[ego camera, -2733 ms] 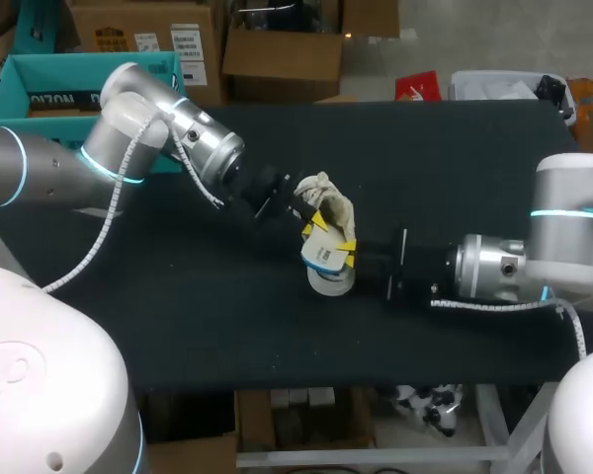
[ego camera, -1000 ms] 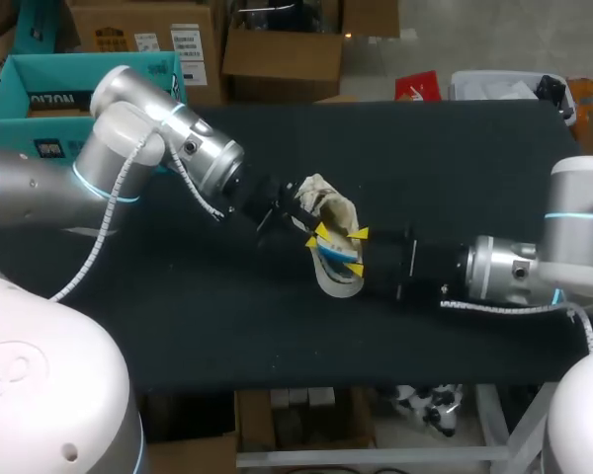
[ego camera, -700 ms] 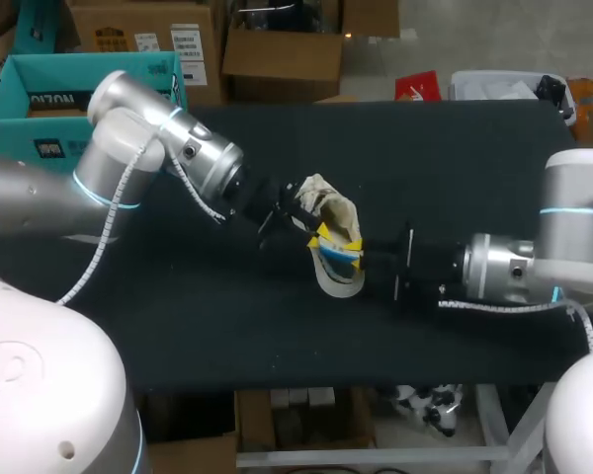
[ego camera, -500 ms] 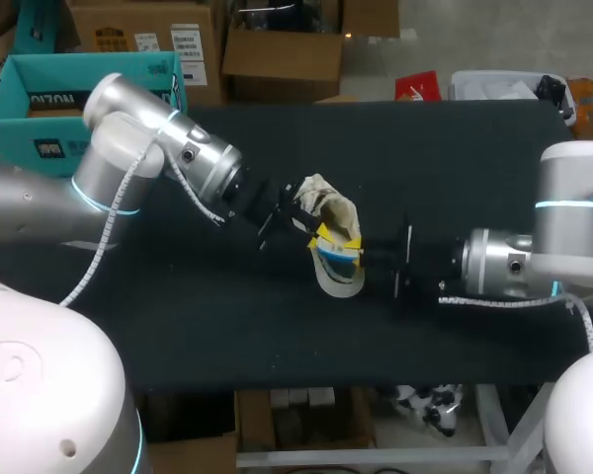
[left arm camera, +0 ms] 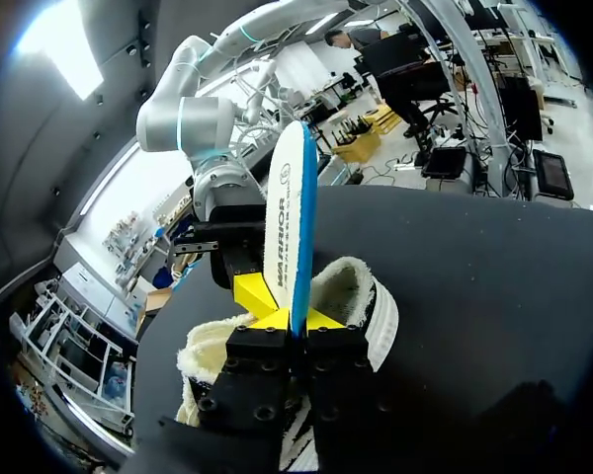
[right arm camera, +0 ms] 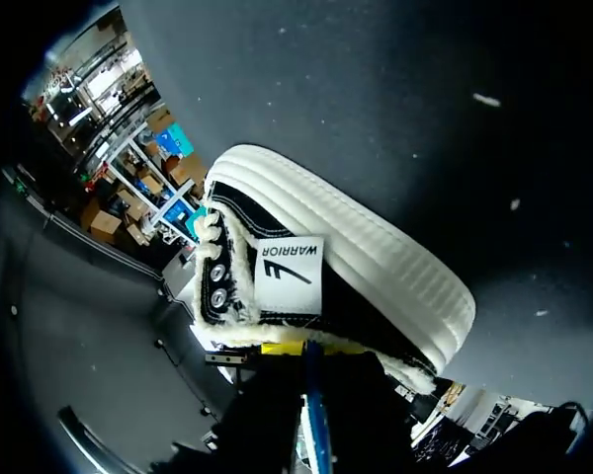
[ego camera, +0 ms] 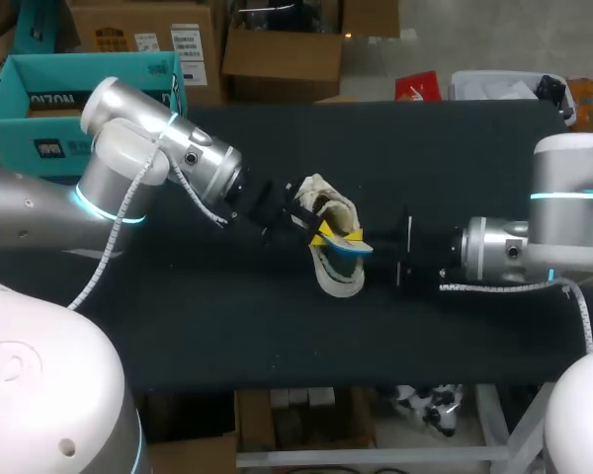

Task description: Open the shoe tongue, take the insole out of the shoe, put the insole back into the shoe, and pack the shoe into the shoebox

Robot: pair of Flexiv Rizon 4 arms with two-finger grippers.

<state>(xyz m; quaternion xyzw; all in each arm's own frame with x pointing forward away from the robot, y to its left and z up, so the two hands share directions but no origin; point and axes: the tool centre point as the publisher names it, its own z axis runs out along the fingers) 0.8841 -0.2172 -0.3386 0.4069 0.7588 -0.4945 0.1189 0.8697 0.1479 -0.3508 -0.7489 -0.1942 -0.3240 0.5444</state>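
The shoe [ego camera: 336,275], black canvas with a white rubber sole and cream fleece lining, lies mid-table. My left gripper [ego camera: 302,218] comes in from the left and is shut on the insole. My right gripper [ego camera: 338,240] comes in from the right and is shut on the insole [ego camera: 355,247], white with a blue edge. In the left wrist view the insole [left arm camera: 289,212] stands upright in my left gripper [left arm camera: 293,320]. In the right wrist view the insole's blue edge [right arm camera: 313,415] runs between my right gripper's [right arm camera: 303,354] fingers, and the shoe [right arm camera: 376,267] shows its labelled side.
The teal shoebox [ego camera: 32,91] stands open at the table's far left corner, behind my left arm. Bare black tabletop [ego camera: 227,326] surrounds the shoe in front and to the far right.
My right gripper has closed on the insole at the shoe's mouth and drawn back slightly to the right. The left gripper keeps its hold on the insole.
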